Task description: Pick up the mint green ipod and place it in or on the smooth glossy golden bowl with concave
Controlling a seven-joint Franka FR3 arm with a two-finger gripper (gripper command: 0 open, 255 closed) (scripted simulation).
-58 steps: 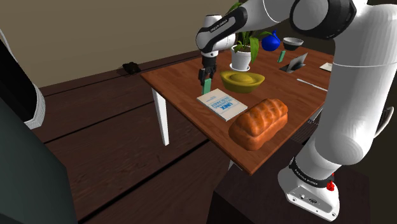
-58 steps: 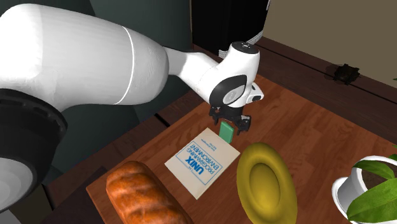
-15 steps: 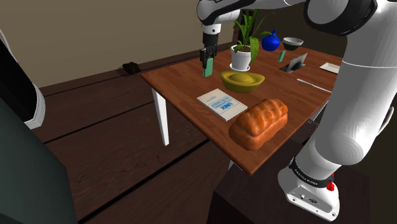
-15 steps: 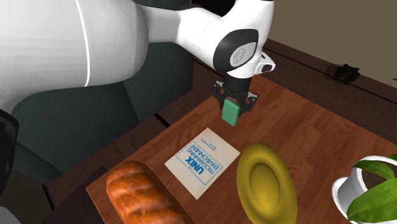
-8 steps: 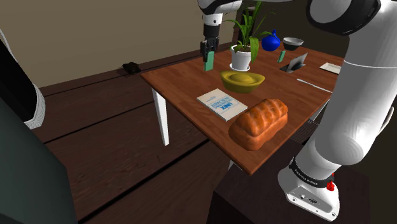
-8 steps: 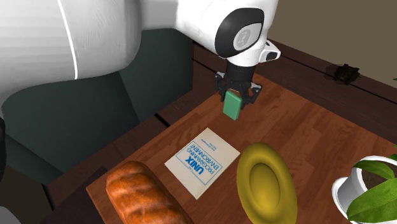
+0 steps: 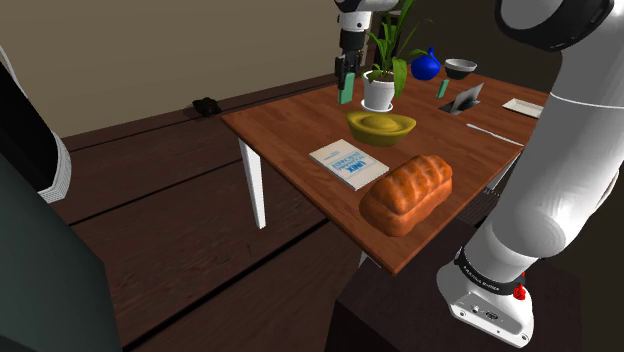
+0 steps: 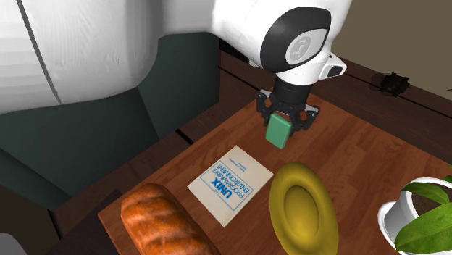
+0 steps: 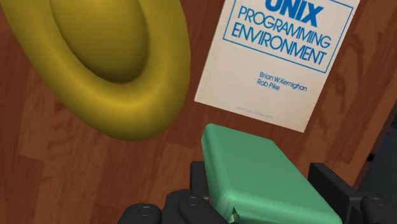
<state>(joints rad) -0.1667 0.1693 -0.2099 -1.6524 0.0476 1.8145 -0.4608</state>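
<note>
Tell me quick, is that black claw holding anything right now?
Black two-finger gripper: shut on the small mint green rectangular ipod, held in the air above the brown wooden table.

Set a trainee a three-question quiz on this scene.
1. True or false: the hand is shut on the green ipod.
2. Fill in: the cover of the white book, lying beside the golden bowl, reads "UNIX ____ Environment".
3. Where is the ipod? A) lying on the book. B) held in the air above the table. C) inside the bowl.

Key: 1 true; 2 Programming; 3 B.
</note>
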